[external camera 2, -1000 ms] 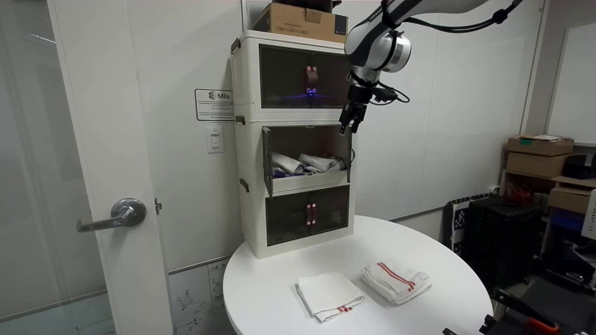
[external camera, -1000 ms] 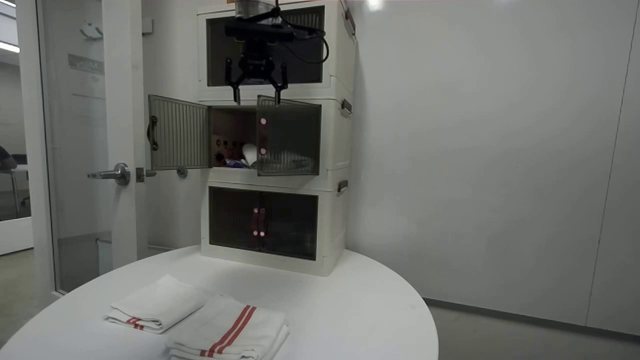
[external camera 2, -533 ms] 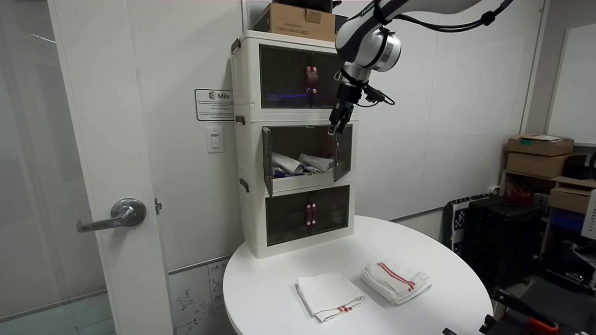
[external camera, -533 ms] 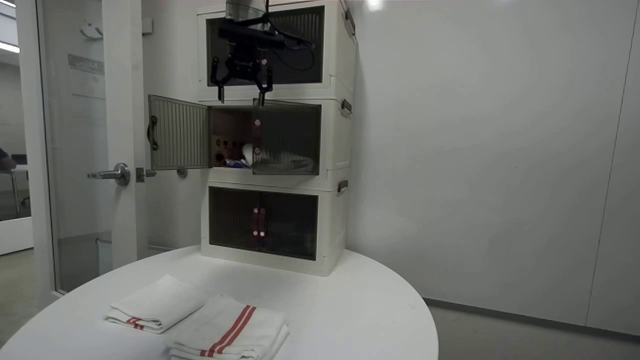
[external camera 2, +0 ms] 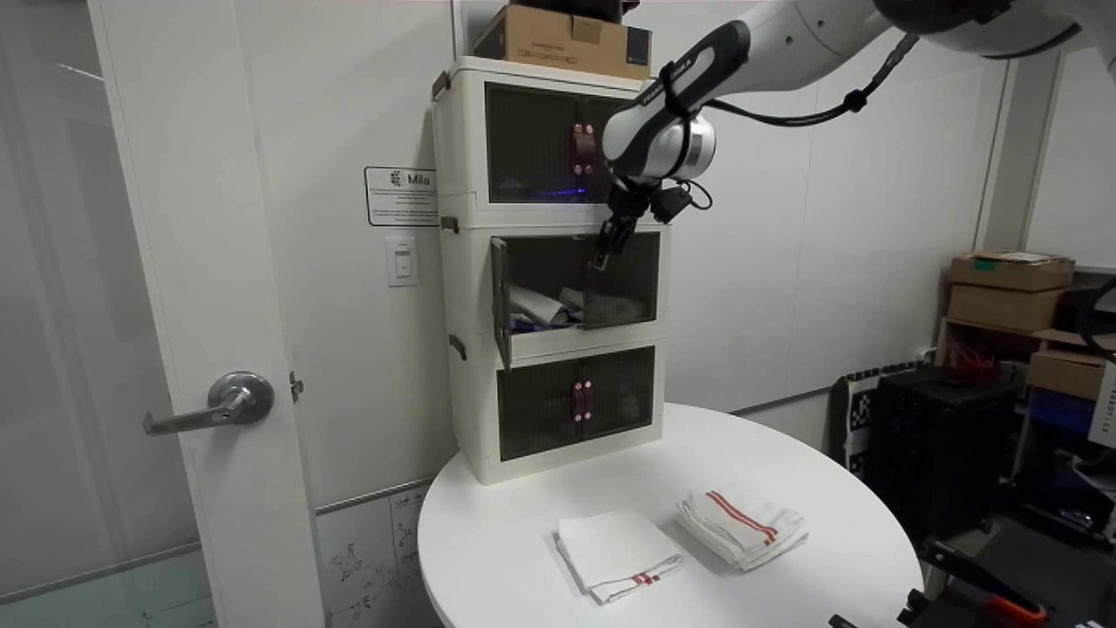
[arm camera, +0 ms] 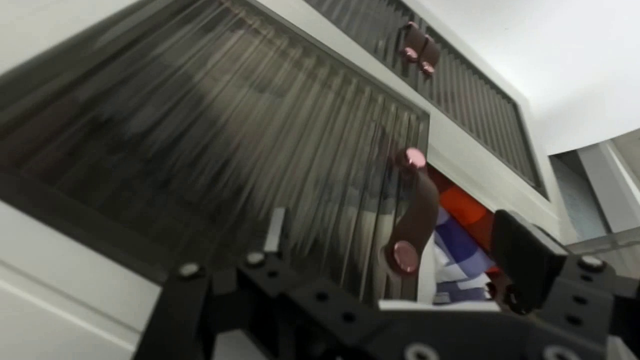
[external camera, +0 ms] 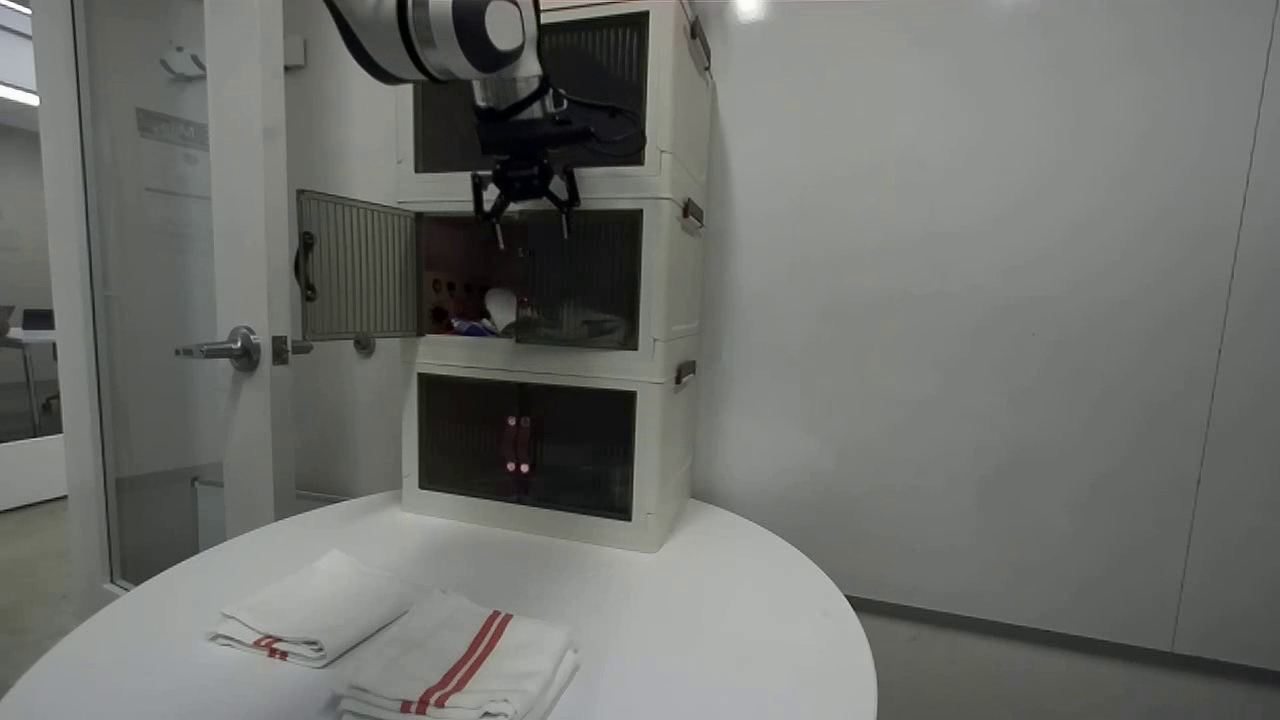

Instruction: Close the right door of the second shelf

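The right door [external camera: 585, 275] of the second shelf [external camera: 530, 358] is a dark ribbed pane and stands almost flush with its compartment in both exterior views [external camera 2: 626, 283]. In the wrist view the right door [arm camera: 280, 135] fills the left and middle, with its brown strap handle [arm camera: 419, 215] near the free edge. My gripper [external camera: 533, 237] is open and empty, fingers pointing down before the door's upper free edge; it also shows in an exterior view [external camera 2: 602, 260]. In the wrist view the handle appears between the fingers [arm camera: 398, 240]. I cannot tell whether they touch the door.
The left door [external camera: 360, 265] of the same shelf stands wide open. White cloths [external camera 2: 536, 305] lie inside. The top tier [external camera 2: 532, 144] and bottom tier [external camera 2: 536, 414] are shut. Folded towels [external camera: 480, 650] lie on the white round table [external camera: 720, 600]. A cardboard box [external camera 2: 567, 39] sits on top.
The right door has swung inward from standing well open to almost flush. My gripper has moved with it toward the cabinet and a little lower, and stays open.
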`<state>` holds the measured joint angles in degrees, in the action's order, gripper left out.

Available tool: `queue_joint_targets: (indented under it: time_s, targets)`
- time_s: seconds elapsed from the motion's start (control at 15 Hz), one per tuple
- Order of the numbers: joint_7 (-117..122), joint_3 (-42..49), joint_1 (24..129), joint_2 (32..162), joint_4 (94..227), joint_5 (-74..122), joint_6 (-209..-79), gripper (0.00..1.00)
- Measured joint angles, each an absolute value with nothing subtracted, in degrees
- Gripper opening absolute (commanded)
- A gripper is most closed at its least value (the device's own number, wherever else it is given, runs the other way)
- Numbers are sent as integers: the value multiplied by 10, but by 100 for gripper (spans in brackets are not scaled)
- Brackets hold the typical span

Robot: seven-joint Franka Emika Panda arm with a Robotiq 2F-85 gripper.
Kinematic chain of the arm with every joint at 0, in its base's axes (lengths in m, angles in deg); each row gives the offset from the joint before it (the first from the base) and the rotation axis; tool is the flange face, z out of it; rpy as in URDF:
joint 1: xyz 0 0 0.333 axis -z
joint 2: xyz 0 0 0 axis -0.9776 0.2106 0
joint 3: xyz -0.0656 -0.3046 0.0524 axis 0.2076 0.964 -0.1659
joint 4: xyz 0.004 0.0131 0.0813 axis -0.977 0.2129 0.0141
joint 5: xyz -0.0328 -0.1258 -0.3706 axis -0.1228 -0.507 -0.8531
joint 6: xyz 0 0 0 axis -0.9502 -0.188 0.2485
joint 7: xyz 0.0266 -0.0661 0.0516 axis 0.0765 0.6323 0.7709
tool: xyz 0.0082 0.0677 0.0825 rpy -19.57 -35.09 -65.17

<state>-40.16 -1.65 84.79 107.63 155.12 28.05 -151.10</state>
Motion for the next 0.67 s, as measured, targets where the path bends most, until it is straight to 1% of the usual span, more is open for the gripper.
queue_joint_targets:
  time_s: [0.27,0.67]
  targets:
    - [-338,-11,843,1127,1516,236,-1520,100]
    - [-313,-14,846,1128,1508,232,-1504,100]
